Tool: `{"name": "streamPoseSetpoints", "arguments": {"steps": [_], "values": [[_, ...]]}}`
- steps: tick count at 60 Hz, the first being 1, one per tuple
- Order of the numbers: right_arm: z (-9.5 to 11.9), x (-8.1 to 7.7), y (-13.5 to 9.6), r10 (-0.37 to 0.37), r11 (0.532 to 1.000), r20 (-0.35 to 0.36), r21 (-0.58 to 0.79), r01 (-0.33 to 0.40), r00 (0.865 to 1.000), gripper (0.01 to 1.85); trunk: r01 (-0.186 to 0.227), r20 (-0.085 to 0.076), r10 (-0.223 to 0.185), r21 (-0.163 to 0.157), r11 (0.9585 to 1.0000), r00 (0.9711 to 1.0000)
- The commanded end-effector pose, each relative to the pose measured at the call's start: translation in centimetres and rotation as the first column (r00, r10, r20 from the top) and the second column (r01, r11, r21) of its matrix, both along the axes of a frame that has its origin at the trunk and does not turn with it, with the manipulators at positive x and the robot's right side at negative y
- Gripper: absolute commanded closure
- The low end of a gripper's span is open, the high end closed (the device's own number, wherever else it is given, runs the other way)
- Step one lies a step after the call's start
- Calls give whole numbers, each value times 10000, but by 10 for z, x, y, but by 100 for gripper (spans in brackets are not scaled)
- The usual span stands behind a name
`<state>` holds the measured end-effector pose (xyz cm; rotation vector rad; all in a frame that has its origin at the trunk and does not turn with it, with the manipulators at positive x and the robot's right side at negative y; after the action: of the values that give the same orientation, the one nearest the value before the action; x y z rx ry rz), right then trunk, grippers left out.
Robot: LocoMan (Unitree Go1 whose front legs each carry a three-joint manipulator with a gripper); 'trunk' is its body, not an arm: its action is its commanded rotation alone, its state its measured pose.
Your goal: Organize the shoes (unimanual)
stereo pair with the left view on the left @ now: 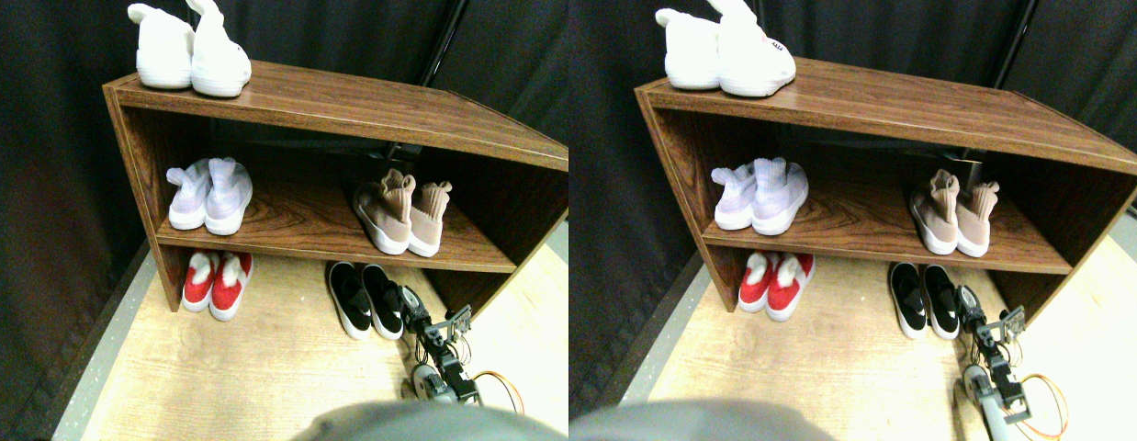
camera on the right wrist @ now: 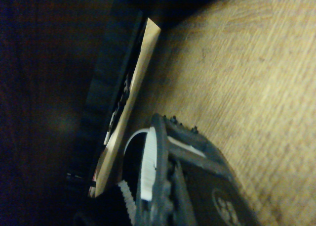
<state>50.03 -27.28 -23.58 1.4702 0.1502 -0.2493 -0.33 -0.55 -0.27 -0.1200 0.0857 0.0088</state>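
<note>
A pair of black slip-ons (stereo pair with the left view on the left: 365,299) with white soles stands on the floor under the right end of the wooden rack (stereo pair with the left view on the left: 348,106), toes pointing out. My right gripper (stereo pair with the left view on the left: 410,303) is low on the floor, right against the outer side of the right slip-on near its heel. A white strip of sole (camera on the right wrist: 148,161) shows close beside the dark jaw frame in the wrist view. The tan knit sneakers (stereo pair with the left view on the left: 401,213) sit side by side on the right of the middle shelf.
White shoes (stereo pair with the left view on the left: 190,55) stand on top of the rack, a lavender pair (stereo pair with the left view on the left: 210,195) on the left of the middle shelf, and a red pair (stereo pair with the left view on the left: 217,283) on the floor below. The rack's right side panel (stereo pair with the left view on the left: 495,266) stands close behind the gripper. An orange cable (stereo pair with the left view on the left: 506,386) loops by the arm.
</note>
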Motion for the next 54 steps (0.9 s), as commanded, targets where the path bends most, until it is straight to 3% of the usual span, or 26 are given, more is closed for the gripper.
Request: {"name": "streamPoseSetpoints", "arguments": {"steps": [1, 35, 54], "values": [[6, 0, 7, 285, 9996, 165, 4, -286, 9995, 180, -132, -212, 127, -246, 9996, 9997], [11, -2, 12, 709, 9974, 205, -140, -706, 9973, 180, -129, -151, 125, -278, 9995, 9998], [11, 0, 9, 466, 9987, 243, -214, -461, 9986, 180, -113, -128, 109, -282, 9995, 9999]]}}
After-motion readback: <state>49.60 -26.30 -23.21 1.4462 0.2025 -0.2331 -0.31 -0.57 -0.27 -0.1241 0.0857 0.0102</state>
